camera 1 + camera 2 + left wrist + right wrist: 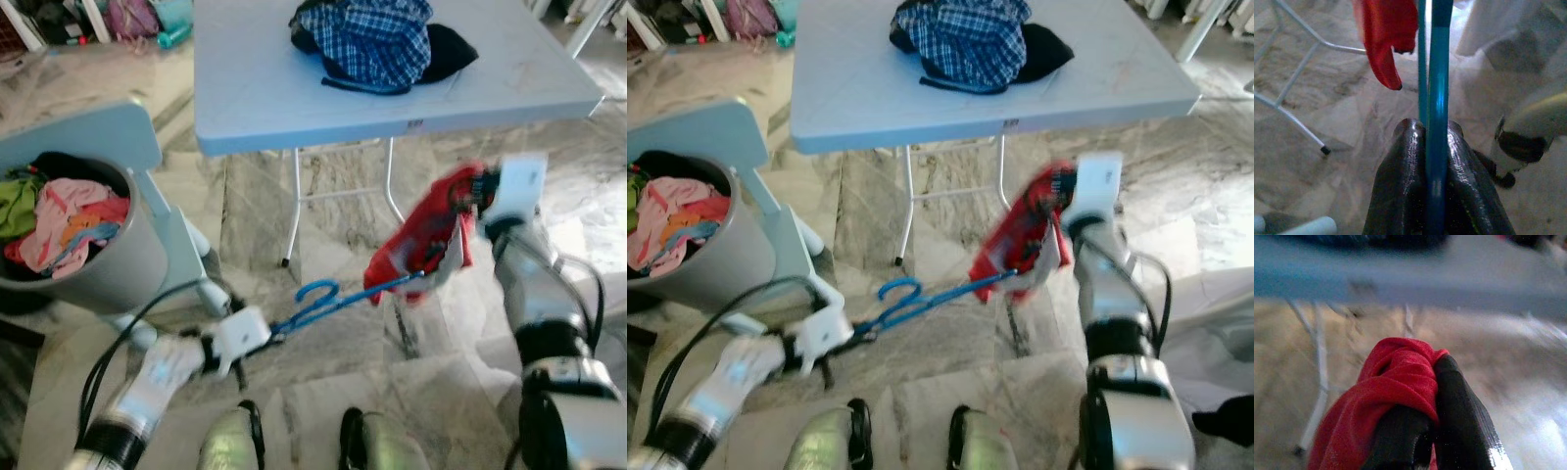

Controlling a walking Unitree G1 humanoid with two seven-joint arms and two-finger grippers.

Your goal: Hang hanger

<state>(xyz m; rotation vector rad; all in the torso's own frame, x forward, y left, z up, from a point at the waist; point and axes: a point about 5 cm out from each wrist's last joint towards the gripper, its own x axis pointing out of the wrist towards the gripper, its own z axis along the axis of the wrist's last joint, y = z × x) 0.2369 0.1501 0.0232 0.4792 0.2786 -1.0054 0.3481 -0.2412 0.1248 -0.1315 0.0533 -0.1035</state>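
I see left hand pinching blue hanger below the desk | right hand clamping red garment | risk: garment snags, hanger twists free

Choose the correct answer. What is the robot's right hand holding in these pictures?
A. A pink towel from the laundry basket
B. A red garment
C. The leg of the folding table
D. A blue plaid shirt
B. The right hand is shut on a bunch of the red garment, whose other end hangs free beside the blue hanger gripped by the left hand.
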